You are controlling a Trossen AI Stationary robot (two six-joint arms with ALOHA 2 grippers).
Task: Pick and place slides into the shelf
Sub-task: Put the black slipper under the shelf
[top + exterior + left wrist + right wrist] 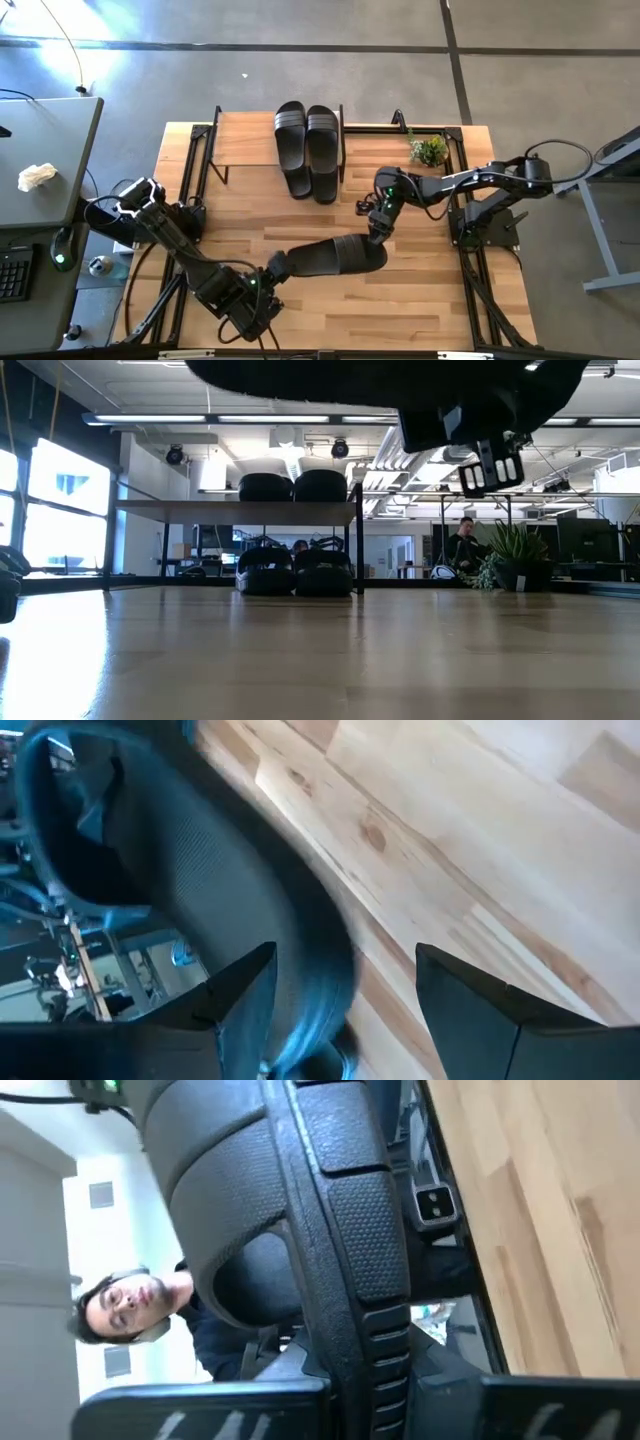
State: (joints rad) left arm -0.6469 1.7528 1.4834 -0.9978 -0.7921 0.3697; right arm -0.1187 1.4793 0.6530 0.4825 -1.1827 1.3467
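Observation:
One black slide (330,257) hangs in the air over the middle of the table, between my two grippers; the low view shows it high up (330,375). My right gripper (378,238) is shut on its right end. My left gripper (268,268) is open at its left end; in the left wrist view the slide (200,890) lies beside one finger (240,1000). The shelf (245,140) stands at the table's far edge. Two slides (306,150) lie on its top board, soles down. Two more (293,572) stand beneath it on the table. My left gripper is open beside the slide's left end (310,990); whether a finger touches it, I cannot tell. My right gripper pinches the slide's ridged side rim (365,1350) near its right end between the two fingers, coming nearly level from the far side. The slide is lifted clear of the table and lies about level.
A small potted plant (430,150) stands at the far right corner, right of the shelf. A black metal frame (470,240) runs along the table's edges. Bare wood lies toward the near edge (400,310). A person (465,545) sits in the room beyond the table.

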